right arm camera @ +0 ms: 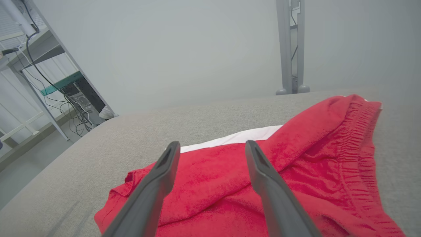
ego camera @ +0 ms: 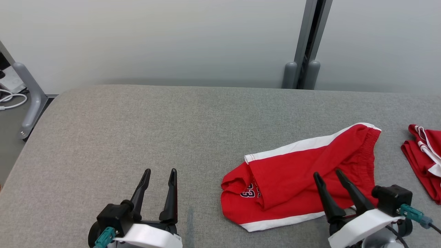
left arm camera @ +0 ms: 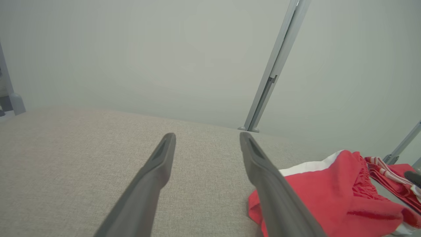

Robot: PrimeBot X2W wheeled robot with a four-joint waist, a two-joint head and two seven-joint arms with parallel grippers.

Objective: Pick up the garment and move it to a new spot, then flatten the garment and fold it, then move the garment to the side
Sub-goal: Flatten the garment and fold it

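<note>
The garment [ego camera: 303, 175] is a pair of red shorts with white side stripes and a number print, lying rumpled and partly doubled over on the grey padded table [ego camera: 137, 131], right of centre. It also appears as the garment [left arm camera: 332, 197] in the left wrist view and the garment [right arm camera: 279, 177] in the right wrist view. My right gripper [ego camera: 328, 174] hovers open over the shorts' near right part, holding nothing; its fingers [right arm camera: 164, 171] frame the red cloth. My left gripper [ego camera: 160, 172] is open above bare table, well left of the shorts, seen as left gripper [left arm camera: 208, 136].
A second red and white garment [ego camera: 425, 155] lies at the table's right edge. A grey post [ego camera: 306, 44] stands behind the table against the pale wall. A metal frame leg [ego camera: 29, 96] and cables stand off the left edge.
</note>
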